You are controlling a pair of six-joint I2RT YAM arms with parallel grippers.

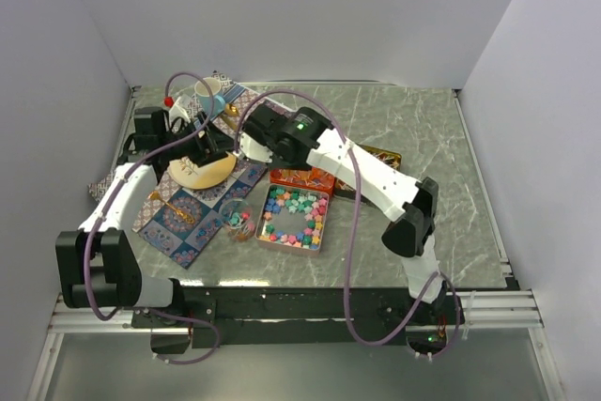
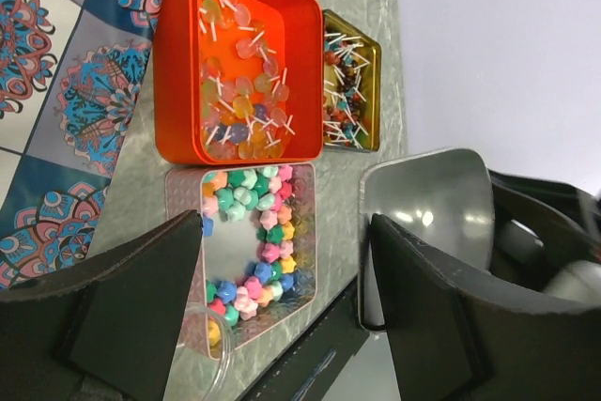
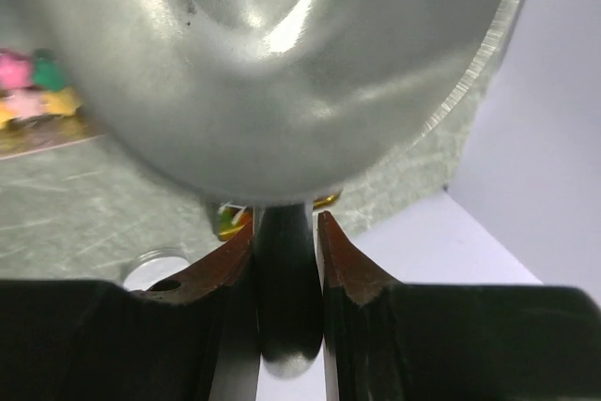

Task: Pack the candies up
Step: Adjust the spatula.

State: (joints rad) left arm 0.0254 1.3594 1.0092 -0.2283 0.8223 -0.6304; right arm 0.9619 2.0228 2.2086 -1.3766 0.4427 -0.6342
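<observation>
Pastel star candies (image 1: 293,213) lie in an open silver tin (image 1: 320,232) near the table's front; the left wrist view shows the same candies (image 2: 255,260) ringed round the tin's bare middle. A small glass jar (image 1: 237,221) with a few candies stands left of the tin. My right gripper (image 3: 286,232) is shut on the handle of the silver scoop (image 3: 282,63), whose bowl fills that view. My left gripper (image 2: 286,326) is open and empty, with the scoop bowl (image 2: 427,218) just past its right finger. The left gripper hangs over the patterned cloth (image 1: 192,213) and the right one to the right of the cloth, both behind the tin.
An orange tin (image 2: 178,63) of lollipops and a gold tin (image 2: 374,91) of wrapped sweets sit behind the silver tin. On or by the cloth are a tan round dish (image 1: 202,171), a gold spoon (image 1: 169,204) and a cup (image 1: 208,96).
</observation>
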